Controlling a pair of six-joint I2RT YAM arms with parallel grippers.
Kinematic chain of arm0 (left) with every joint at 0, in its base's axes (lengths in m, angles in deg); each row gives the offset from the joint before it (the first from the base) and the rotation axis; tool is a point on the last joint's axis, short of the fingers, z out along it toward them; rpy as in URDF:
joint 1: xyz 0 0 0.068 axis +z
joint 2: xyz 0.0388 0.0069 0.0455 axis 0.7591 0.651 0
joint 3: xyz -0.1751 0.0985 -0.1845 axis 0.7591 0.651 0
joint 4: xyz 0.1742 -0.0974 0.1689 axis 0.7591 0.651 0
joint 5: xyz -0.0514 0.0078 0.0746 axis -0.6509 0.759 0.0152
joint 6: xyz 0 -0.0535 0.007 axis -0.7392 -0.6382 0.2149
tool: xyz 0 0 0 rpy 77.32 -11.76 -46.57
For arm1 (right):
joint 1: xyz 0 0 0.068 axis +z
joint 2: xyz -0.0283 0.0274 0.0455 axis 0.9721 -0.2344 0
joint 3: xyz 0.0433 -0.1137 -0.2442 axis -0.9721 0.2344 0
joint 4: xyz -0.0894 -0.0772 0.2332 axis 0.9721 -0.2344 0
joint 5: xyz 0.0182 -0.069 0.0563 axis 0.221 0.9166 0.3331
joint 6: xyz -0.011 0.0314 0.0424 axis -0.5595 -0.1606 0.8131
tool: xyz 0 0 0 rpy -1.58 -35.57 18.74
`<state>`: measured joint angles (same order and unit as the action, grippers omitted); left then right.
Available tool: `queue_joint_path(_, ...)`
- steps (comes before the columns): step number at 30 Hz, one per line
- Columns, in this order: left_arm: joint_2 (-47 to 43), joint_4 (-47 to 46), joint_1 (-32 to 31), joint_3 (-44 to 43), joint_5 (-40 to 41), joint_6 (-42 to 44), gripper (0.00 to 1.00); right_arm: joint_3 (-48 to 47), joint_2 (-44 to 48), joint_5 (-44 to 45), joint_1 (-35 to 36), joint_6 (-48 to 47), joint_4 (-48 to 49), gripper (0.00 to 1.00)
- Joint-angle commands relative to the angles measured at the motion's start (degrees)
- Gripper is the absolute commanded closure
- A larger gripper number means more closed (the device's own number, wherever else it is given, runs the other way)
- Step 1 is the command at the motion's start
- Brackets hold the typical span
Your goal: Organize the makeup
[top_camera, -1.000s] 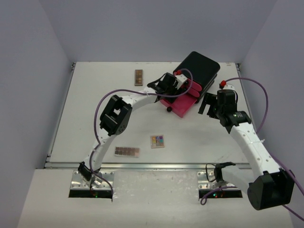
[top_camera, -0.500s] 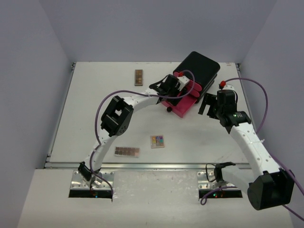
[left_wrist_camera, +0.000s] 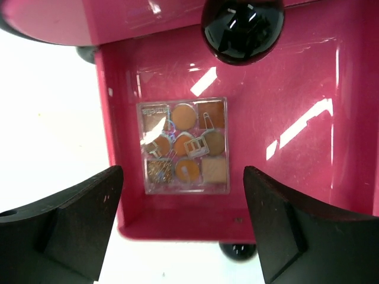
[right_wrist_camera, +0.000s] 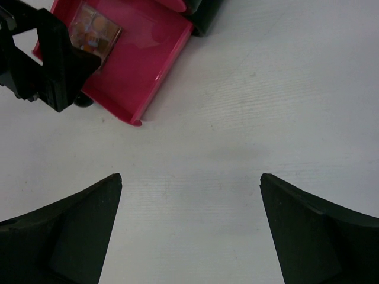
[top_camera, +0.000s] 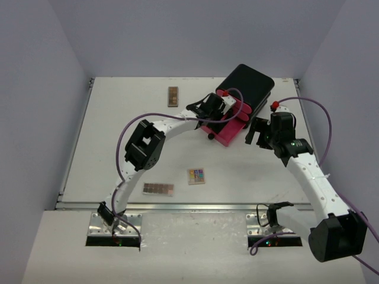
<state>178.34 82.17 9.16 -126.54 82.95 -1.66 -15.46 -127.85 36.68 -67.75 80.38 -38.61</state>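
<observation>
Top external view: a brown strip palette [top_camera: 158,189] and a multicoloured square palette [top_camera: 196,176] lie unmoved on the near white tabletop [top_camera: 106,130]. Farther back, the left fingers [left_wrist_camera: 71,225] stay spread over the pink plastic drawer [left_wrist_camera: 284,89], where a clear orange-pan palette [left_wrist_camera: 183,145] lies. The right fingers [right_wrist_camera: 59,236] remain open and empty, shifted slightly leftward.

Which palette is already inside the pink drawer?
The square brown palette with nine pans; the other three lie out on the table.
</observation>
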Motion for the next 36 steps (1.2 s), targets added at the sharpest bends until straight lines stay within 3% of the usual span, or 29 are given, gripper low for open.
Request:
queue_joint_path(1,-13.6,2.6,-0.2,6.0,2.0,1.2,0.2,-2.7,1.9,-8.3,-0.3,-2.5,-1.7,0.01)
queue_joint_path(6,-23.5,5.3,0.0,16.6,5.5,2.7,0.2,-4.8,0.0,-14.8,0.6,-1.6,-4.0,0.02)
queue_joint_path(10,-31.8,5.4,3.0,23.2,5.4,2.8,0.18,-6.2,-3.2,-9.0,10.1,1.1,-2.7,0.03)
queue_joint_path(16,-40.0,8.8,16.5,27.7,-2.7,-0.5,0.19,-12.2,-17.6,2.4,27.4,8.6,-4.6,0.02)
queue_joint_path(24,-57.1,-1.7,32.6,51.1,-5.0,4.8,0.16,-21.4,-35.4,8.6,41.5,16.8,-8.5,0.01)
queue_joint_path(28,-59.5,-4.5,37.8,57.6,-8.3,6.2,0.16,-22.7,-41.5,8.7,45.2,17.9,-8.7,0.01)
queue_joint_path(32,-59.0,-7.7,39.1,61.7,-8.9,5.4,0.16,-22.6,-46.0,5.2,46.7,18.2,-7.1,0.01)
queue_joint_path(36,-57.8,-8.9,39.2,63.2,-10.9,4.0,0.16,-21.7,-47.8,9.0,46.8,19.8,-8.5,0.01)
